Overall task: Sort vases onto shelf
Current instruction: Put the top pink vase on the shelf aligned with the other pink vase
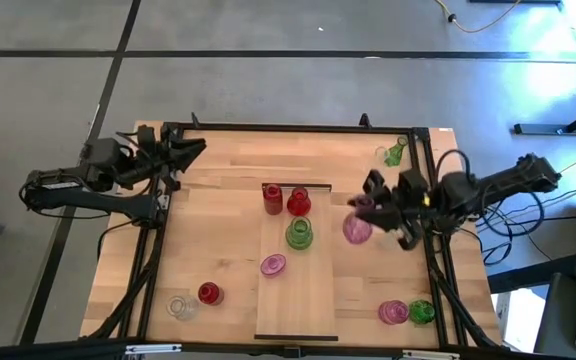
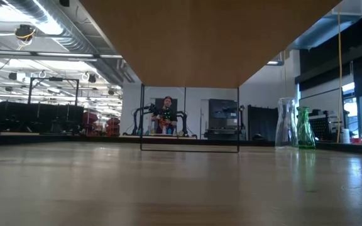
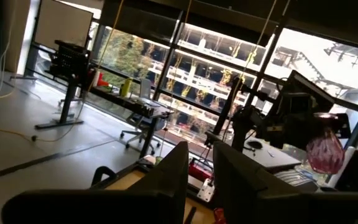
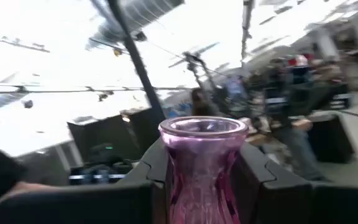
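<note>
Beside the shelf [image 1: 296, 290] with its red vases [image 1: 286, 200], right pincer [image 1: 368, 215] clamped around a pink vase [image 1: 356, 230].

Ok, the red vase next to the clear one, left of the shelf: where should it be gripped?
By the narrow neck, from straight above: the red vase seems to stand upright, mouth up, and its round belly looks harder to pinch. Keep the fingers off the side where the clear vase stands close.
</note>
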